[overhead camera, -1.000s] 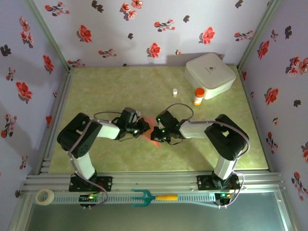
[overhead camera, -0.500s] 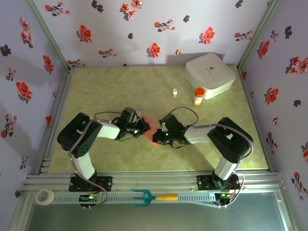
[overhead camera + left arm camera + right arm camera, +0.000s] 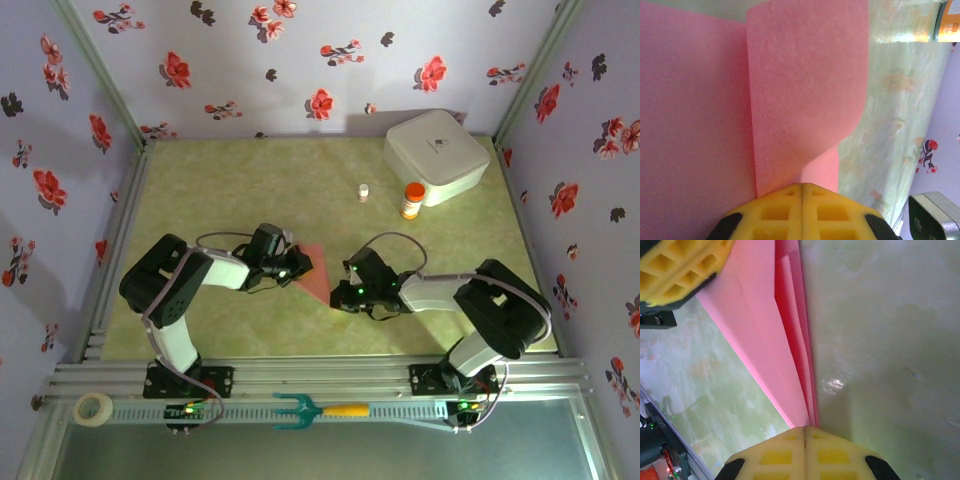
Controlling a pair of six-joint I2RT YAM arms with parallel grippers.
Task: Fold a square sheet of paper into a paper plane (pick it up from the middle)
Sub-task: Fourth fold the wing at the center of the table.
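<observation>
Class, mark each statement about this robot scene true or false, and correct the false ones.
1. The left hand and the right hand both have shut fingers. True.
2. The pink sheet of paper lies fully flat and unfolded. False: one flap is folded over.
3. The white box sits in the far right corner of the table. True.
4. The teal fork lies on the paper. False: it lies on the near rail, off the table.

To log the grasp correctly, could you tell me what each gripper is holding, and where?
Both grippers pinch the folded sheet of paper: the left gripper a lifted flap's edge, the right gripper, apparently, the creased edge's end.
</observation>
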